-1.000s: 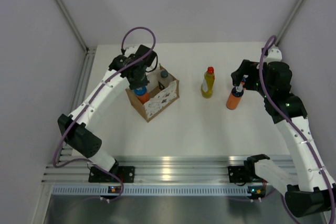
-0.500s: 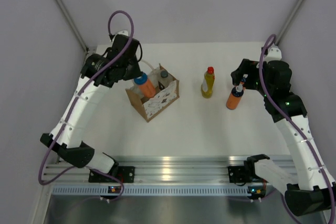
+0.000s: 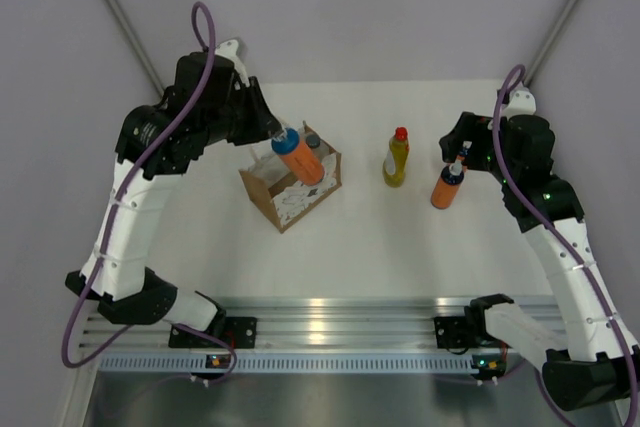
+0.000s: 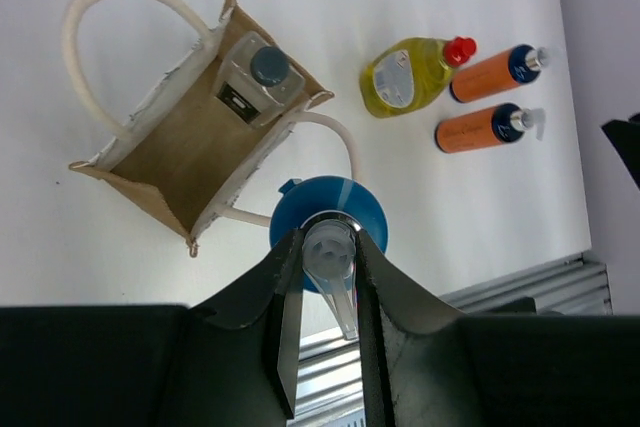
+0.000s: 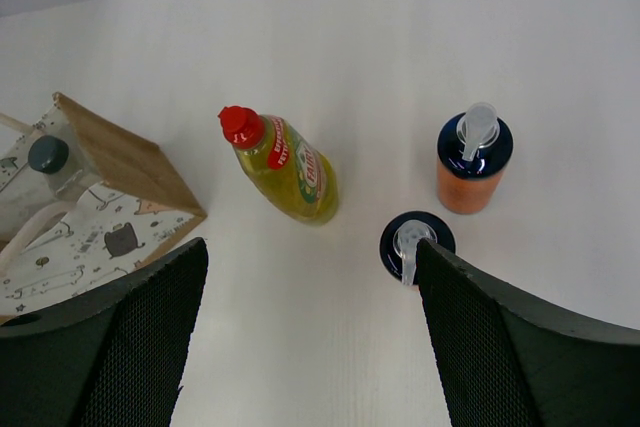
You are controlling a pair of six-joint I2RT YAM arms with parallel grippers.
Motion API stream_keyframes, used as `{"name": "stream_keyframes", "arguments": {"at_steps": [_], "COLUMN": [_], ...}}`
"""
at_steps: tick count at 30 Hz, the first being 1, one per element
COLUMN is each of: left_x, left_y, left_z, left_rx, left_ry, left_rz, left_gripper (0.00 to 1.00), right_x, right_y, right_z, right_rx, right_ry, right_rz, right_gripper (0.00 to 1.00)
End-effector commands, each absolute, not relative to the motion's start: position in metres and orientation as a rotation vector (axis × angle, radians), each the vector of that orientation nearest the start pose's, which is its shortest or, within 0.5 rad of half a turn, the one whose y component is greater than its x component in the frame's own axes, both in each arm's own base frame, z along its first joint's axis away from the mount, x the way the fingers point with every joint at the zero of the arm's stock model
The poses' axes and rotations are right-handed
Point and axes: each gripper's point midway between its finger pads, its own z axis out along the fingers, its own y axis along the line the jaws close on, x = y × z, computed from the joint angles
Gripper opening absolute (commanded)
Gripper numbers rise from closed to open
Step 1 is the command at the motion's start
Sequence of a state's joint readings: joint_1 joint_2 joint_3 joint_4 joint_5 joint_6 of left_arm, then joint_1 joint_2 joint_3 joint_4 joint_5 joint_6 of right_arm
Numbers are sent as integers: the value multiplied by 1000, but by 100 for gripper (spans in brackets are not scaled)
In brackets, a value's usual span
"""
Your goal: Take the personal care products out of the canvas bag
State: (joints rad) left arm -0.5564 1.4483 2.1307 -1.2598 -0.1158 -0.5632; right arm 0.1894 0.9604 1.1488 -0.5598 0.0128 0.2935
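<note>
Out on the tabletop (image 3: 360,247), right of the bag (image 3: 300,202), stand the yellow bottle (image 3: 397,159) and two orange bottles (image 5: 474,162). The left pincer (image 4: 328,247) grips a third orange bottle (image 3: 298,155) above the bag, where the clear bottle (image 4: 255,77) sits inside. The right pincer (image 5: 310,257) gapes empty.

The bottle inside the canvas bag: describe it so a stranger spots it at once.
Left of centre on the white table stands a small boxy tan canvas bag with cream loop handles. In one corner sits a clear-whitish squarish bottle with a dark grey cap. No other bottle is colourless or inside the bag.
</note>
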Motion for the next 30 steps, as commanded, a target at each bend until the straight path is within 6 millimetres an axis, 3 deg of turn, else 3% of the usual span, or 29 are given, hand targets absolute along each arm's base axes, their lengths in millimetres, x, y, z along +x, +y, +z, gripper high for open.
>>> {"name": "stream_keyframes", "arguments": {"at_steps": [1,5,11,19,24,30], "left_x": [262,257,264,278,285,308], "left_y": [-201,-216,-244,-298,-322,-346], "left_z": [464,458,439,408,386,359], "left_rx": [49,106,147,212,252,247], "left_ry": [2032,2065,2078,2091,2091,2071], "left_rz": [-778,-850,-838,-637,-510,-408], "left_gripper": [0,0,0,0,0,0], "right_x": [309,309,309,303,295,281], "right_y": [71,70,68,63,56,55], "right_z": [331,332,335,341,340,343], "right_rx": [119,124,133,169,200,211], "right_ry": [1895,1893,1886,1867,1871,1860], "right_rz": [334,327,324,310,289,302], "right_gripper": [82,82,82,82,82,84]}}
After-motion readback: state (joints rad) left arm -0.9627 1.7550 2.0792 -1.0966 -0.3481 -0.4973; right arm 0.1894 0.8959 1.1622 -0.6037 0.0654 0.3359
